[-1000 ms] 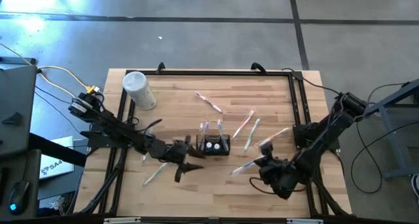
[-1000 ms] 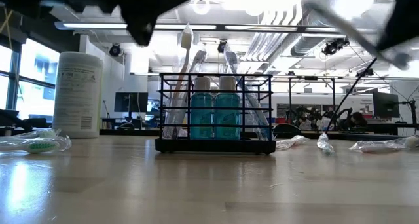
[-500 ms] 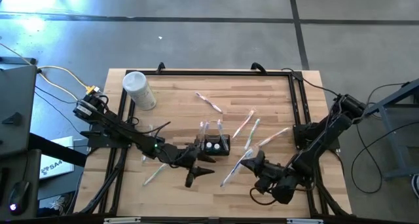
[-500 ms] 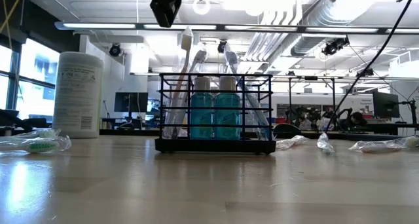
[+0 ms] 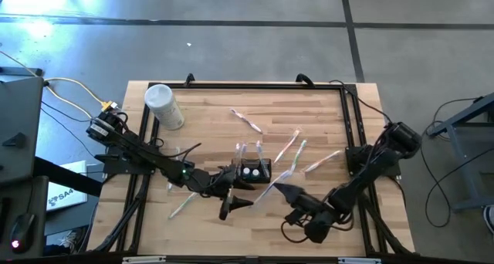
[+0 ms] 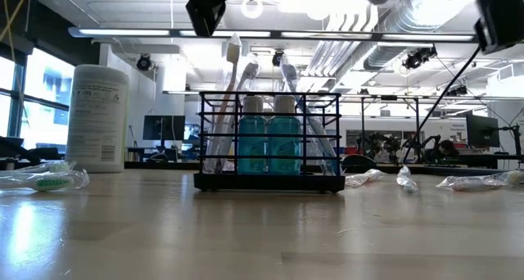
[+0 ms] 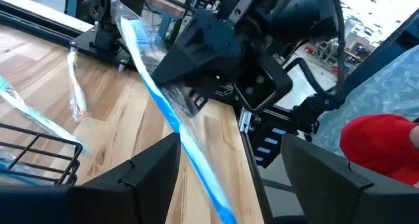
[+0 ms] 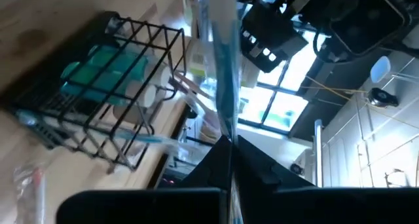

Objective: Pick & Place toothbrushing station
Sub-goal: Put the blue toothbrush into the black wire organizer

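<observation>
Right beside the toothbrushing station (image 5: 253, 171) — right claw (image 5: 279, 190) clamped on wrapped toothbrush (image 5: 266, 191), left claw (image 5: 235, 194) apart.

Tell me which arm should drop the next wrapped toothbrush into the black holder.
Left. The right gripper is shut on a wrapped toothbrush being brought to the left gripper. The left gripper hovers open beside the station, holding nothing.
</observation>
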